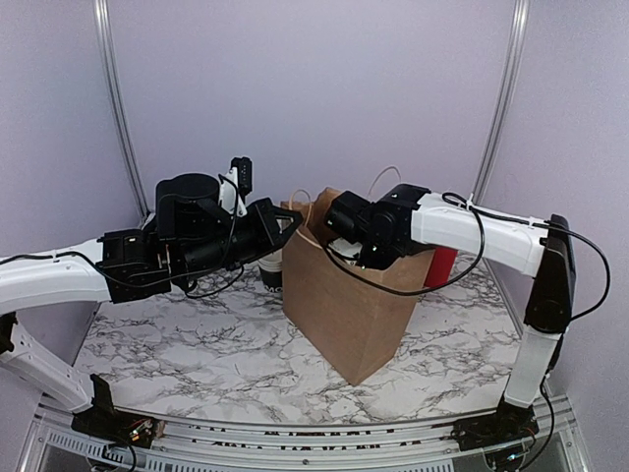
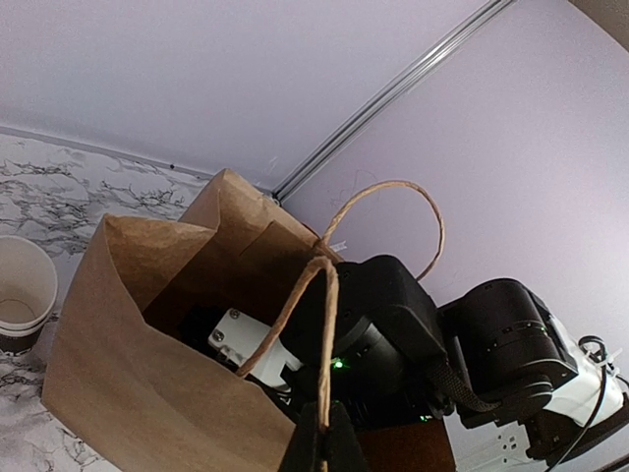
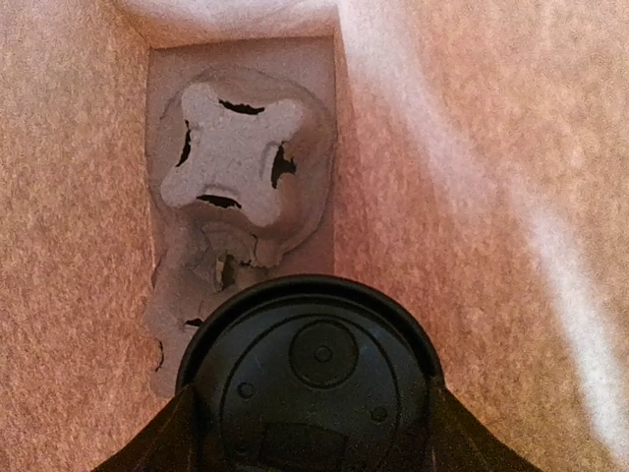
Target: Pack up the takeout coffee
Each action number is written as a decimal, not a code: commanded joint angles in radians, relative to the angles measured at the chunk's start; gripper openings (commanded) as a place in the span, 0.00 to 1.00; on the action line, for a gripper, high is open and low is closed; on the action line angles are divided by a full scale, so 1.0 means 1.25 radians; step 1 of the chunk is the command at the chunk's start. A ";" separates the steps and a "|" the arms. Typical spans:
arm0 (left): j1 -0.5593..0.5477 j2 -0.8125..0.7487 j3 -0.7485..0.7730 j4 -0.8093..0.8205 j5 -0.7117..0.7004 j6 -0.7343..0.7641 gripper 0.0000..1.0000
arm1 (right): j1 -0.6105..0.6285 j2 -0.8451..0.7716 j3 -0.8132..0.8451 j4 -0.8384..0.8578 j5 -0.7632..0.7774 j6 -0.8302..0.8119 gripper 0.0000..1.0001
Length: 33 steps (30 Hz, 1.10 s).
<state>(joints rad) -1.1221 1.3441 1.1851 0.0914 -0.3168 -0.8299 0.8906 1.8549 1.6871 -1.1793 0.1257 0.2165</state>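
Judging by its build, the takeout coffee (image 3: 314, 364) is light, soft-walled and slick-lidded (best squeezed gently, below the rim). The right gripper (image 3: 314, 438) clasps its sides deep inside the paper bag (image 1: 344, 315), above a pulp carrier (image 3: 241, 167). The left gripper (image 2: 319, 447) pinches the bag's handle (image 2: 326, 315).

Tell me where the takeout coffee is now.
In the right wrist view, the takeout coffee is inside the paper bag, held by the right gripper over the cup carrier at its bottom.

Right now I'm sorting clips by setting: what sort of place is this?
Probably a robot test booth, not a café: plain lilac walls, metal posts, and a marble-look table with two robot arms bolted at its edge.
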 commanded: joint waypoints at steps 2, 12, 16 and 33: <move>-0.001 -0.012 -0.003 -0.003 -0.020 -0.001 0.00 | 0.007 -0.020 0.040 -0.022 0.014 0.008 0.52; -0.001 -0.012 -0.001 -0.003 -0.022 -0.001 0.00 | 0.007 -0.035 0.068 -0.035 0.021 0.009 0.69; -0.001 -0.012 -0.001 -0.002 -0.020 0.000 0.00 | 0.007 -0.041 0.068 -0.036 0.021 0.012 0.73; -0.001 -0.010 0.001 -0.004 -0.018 0.000 0.00 | 0.008 -0.053 0.124 -0.037 0.022 0.016 0.83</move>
<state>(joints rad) -1.1225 1.3441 1.1843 0.0914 -0.3241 -0.8303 0.8928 1.8217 1.7916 -1.2163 0.1413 0.2287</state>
